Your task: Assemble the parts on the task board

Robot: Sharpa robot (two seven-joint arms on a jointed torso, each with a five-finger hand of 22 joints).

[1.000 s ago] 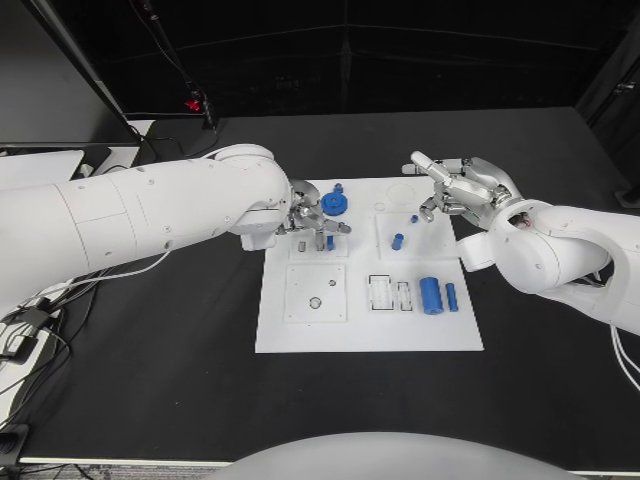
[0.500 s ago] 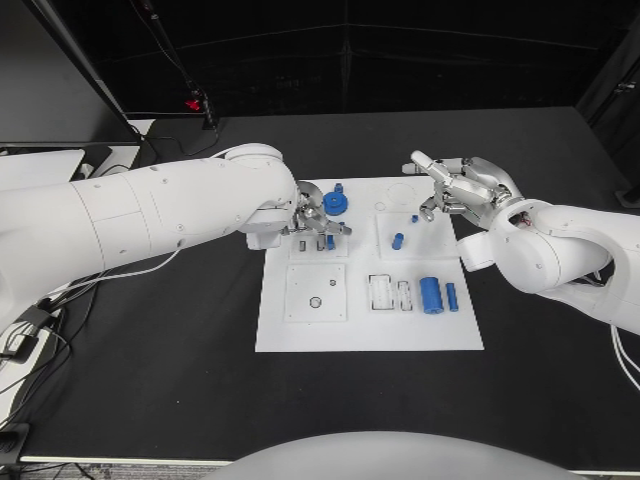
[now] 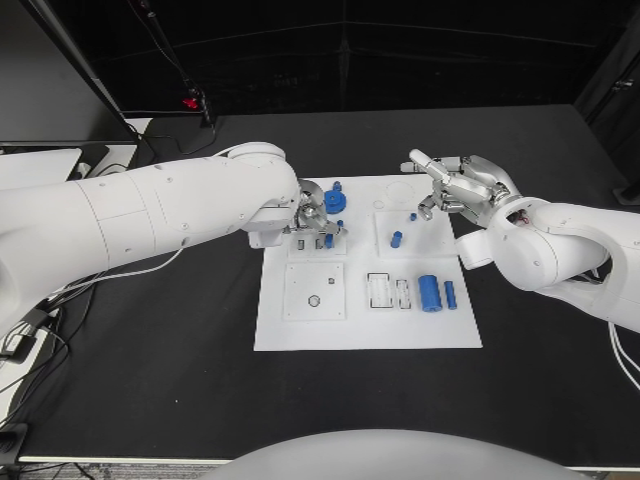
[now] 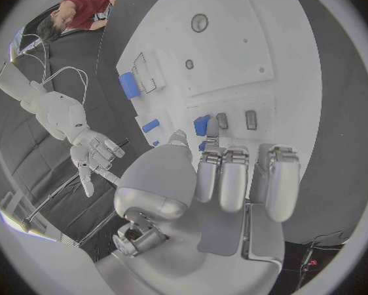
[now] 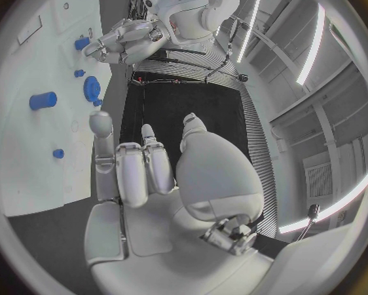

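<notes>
Reaching in from the left edge of the head view, the left hand (image 3: pixel 313 222) sits low over the upper left part of the task board (image 3: pixel 368 335), fingers curled down around a small blue peg (image 3: pixel 329 240) standing there; whether they actually clamp it, I cannot tell; just above the hand a blue round gear-like part (image 3: pixel 333 201) stands on the board; moving right, a short blue pin (image 3: pixel 395 240) lies mid-board, and lower down a larger blue cylinder (image 3: pixel 431 294) rests beside a slimmer blue piece (image 3: pixel 451 295) in the lower right section; over at the upper right, the right hand (image 3: pixel 464 190) hangs above the board's far edge, fingers spread apart, holding nothing; the black table (image 3: pixel 162 360) lies underneath it all.
</notes>
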